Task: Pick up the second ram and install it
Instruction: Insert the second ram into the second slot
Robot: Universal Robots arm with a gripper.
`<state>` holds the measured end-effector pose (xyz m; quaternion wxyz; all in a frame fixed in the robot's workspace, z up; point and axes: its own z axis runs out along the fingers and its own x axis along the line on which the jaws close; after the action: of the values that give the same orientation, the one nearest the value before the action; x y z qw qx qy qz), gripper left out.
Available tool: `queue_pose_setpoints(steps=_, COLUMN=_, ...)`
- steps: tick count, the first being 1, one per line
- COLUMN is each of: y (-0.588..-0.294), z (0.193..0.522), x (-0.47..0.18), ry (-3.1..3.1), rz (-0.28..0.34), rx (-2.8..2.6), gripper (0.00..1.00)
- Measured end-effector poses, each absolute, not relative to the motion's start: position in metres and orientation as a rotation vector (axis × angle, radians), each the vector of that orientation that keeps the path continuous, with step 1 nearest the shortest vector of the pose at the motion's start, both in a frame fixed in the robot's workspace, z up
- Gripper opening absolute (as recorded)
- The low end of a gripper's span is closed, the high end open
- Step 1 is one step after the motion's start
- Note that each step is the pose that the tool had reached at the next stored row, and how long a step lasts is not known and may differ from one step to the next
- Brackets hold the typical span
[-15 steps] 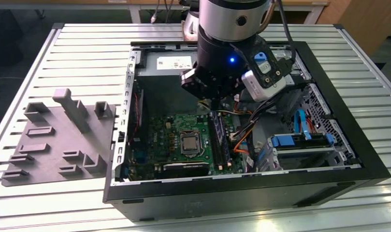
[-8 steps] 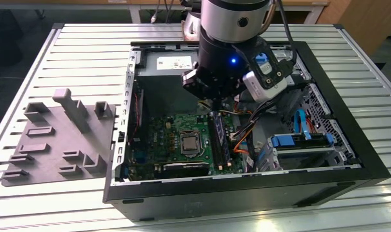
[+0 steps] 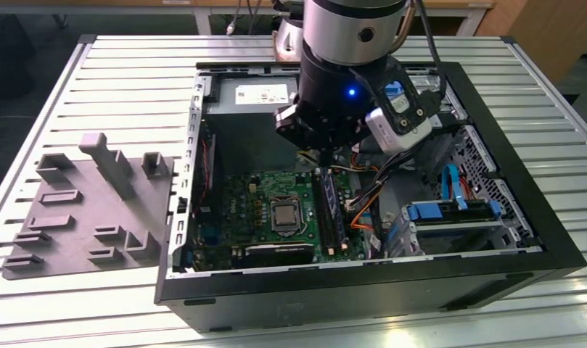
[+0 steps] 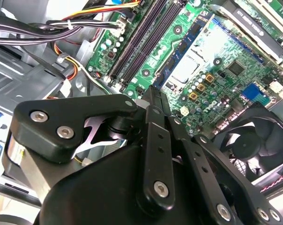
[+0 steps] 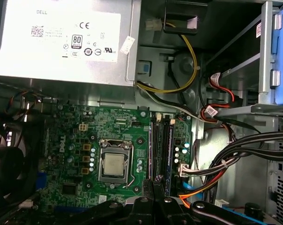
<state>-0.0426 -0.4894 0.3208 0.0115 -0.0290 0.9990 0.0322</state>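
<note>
We judge the task nearly done: the second ram stands on edge in the slot rails, just beside the processor socket on the exterior view's right, so the pick-up looks complete. We cannot tell whether it is pressed fully home or its end latches are closed. Its long axis runs parallel to that side of the socket, level with the motherboard, and one end reaches past the socket to lie under the arm. In the second wrist view the gripper hangs above that end, its fingers drawn together on it.
</note>
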Motion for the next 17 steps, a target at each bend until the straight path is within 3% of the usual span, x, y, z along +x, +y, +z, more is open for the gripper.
queue_pose_setpoints(steps=17, y=-0.4890, z=0.3165, x=-0.0425, ry=3.116, rz=0.100, rx=-0.074, gripper=0.11)
